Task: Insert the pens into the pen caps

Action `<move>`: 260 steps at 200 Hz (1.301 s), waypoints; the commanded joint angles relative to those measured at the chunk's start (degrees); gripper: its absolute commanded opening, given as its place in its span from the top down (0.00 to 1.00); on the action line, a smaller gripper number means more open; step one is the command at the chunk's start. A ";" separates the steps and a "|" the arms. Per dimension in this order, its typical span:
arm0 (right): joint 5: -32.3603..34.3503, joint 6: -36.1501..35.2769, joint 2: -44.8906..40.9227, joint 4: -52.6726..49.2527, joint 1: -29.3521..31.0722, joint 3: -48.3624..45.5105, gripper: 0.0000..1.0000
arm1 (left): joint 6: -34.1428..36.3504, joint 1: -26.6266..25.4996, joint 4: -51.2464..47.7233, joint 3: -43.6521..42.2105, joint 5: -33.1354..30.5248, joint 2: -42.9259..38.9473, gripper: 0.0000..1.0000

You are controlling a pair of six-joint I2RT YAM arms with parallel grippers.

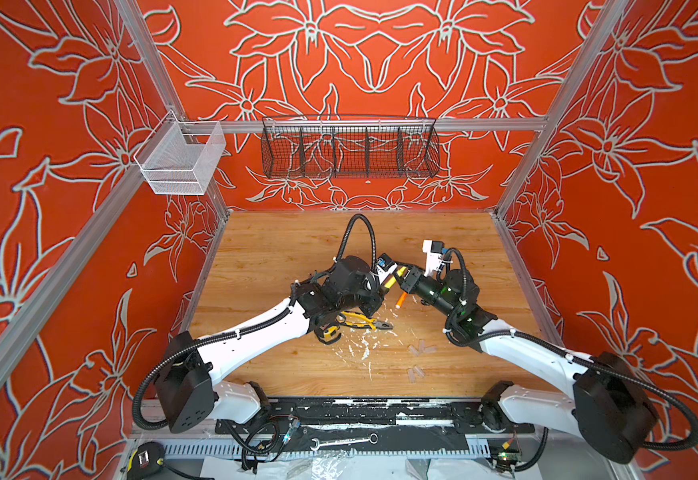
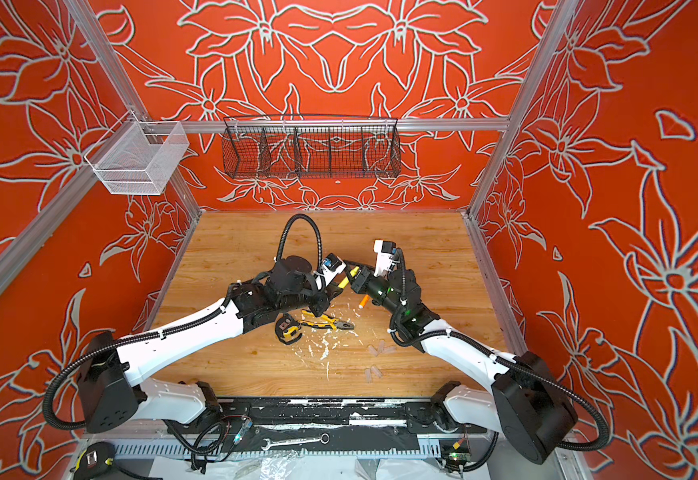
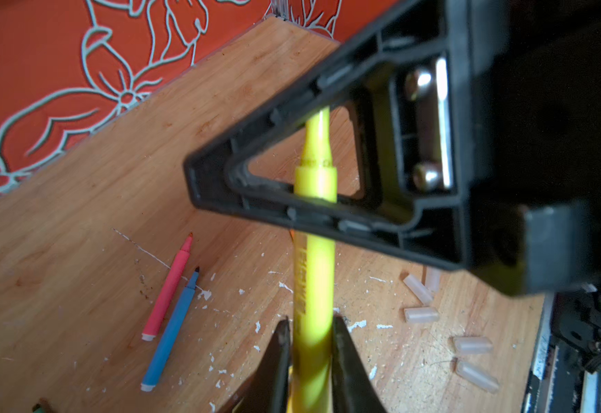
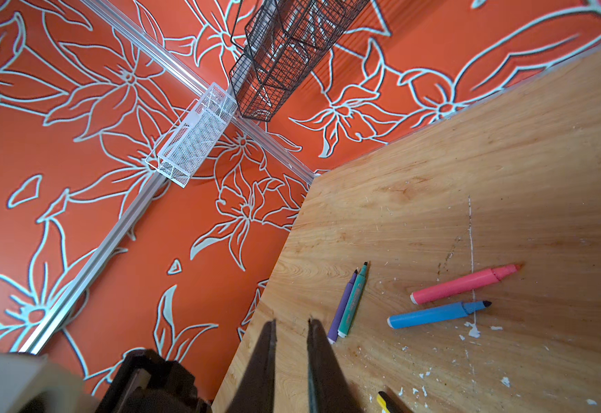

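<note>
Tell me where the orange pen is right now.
In both top views, the orange pen lies on the table right of centre, just beyond the pliers.

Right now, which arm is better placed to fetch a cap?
Probably right: the caps lie on its side. The left gripper and right gripper both grip the yellow pen, so right must release first.

Wooden tabletop [image 1: 264,249], scratched, carries: orange pen [image 1: 400,300] among white flecks [image 1: 360,347]; yellow-handled pliers [image 1: 364,322] beside a small tape measure [image 1: 328,332]; clear pen caps [image 1: 420,349] in two loose clusters; pink pen [image 3: 167,288] beside blue pen [image 3: 170,330], purple pen [image 4: 342,307] against green pen [image 4: 353,302], these four uncapped.
</note>
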 commanded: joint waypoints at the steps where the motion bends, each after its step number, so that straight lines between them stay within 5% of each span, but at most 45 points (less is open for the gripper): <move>1: 0.09 1.54 -2.20 2.00 2.06 -1.90 0.98 | 0.21 -0.32 2.48 1.26 1.28 -0.37 0.71; 205: 9.04 -1.44 -11.60 -0.79 5.19 -6.12 1.00 | 3.75 -0.44 0.11 2.87 2.84 2.03 0.72; 247: 8.10 -1.15 -10.93 0.12 5.22 -5.88 0.98 | 3.76 -0.50 0.63 2.69 3.09 2.28 1.00; 260: 7.12 -1.38 -10.51 -0.26 5.22 -5.21 0.85 | 3.31 -0.50 0.57 2.99 1.92 2.54 1.00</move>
